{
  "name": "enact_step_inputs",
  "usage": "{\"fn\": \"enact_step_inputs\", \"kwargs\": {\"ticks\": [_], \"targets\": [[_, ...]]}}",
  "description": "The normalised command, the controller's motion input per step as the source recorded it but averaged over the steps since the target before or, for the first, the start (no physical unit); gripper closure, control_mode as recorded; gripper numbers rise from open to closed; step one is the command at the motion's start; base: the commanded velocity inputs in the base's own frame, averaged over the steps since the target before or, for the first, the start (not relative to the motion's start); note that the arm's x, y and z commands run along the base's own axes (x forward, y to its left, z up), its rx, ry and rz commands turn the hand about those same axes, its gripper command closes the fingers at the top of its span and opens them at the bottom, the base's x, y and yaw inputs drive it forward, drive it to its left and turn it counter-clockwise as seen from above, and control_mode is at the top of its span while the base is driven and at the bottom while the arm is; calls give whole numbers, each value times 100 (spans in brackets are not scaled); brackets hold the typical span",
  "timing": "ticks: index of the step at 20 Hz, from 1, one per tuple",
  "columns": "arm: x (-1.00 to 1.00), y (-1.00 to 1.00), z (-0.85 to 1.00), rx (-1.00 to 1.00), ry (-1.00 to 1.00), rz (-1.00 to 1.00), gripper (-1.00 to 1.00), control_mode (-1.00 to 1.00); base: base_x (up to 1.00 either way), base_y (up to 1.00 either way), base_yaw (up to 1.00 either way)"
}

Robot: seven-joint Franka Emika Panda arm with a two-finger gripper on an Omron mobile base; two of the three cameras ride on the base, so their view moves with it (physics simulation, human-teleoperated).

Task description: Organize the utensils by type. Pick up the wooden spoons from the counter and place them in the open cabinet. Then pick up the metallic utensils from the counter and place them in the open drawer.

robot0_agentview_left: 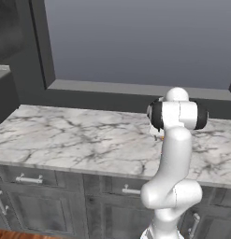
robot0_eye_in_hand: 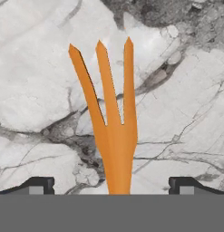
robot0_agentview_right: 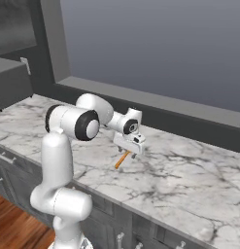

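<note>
The orange fork (robot0_eye_in_hand: 112, 131) lies flat on the bench (robot0_eye_in_hand: 36, 81), straight below the pincer (robot0_eye_in_hand: 111, 183) and centred between its two dark tips, three tines pointing away from the hand. In the right base view it pokes out as an orange sliver (robot0_agentview_right: 122, 159) just under the pincer (robot0_agentview_right: 132, 153), which hangs close above the marble. The pincer is spread wide and pinches nothing. By its bright orange body this looks to be one of the utensils meant for the cabinet. To take it well, I would drop straight down, keep the neck midway between the tips, and close only once they flank it at the bench, since so thin a thing could slip. Around the pincer the white grey-veined marble (robot0_agentview_left: 79, 140) runs wide; beyond it rises a dark sill under a flat grey wall panel (robot0_agentview_left: 135, 42), and below the bench edge are dark fronts with short pale handles (robot0_agentview_left: 29, 179)
</note>
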Motion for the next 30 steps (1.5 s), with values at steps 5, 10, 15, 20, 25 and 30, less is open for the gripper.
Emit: {"fn": "enact_step_inputs", "kwargs": {"ticks": [5, 10, 15, 20, 25, 30], "targets": [[-25, 0, -50, 0, 0, 0, -100, -100, 0, 0, 0], [-38, 0, -59, 0, -6, 0, -100, -100, 0, 0, 0], [-30, 3, -66, 0, -6, 0, 100, -100, 0, 0, 0], [-25, 8, -50, 0, -1, 0, 100, -100, 0, 0, 0], [0, 16, -6, 0, 0, -1, 100, -100, 0, 0, 0], [-6, 5, 12, 0, 0, -2, 100, -100, 0, 0, 0]]}}
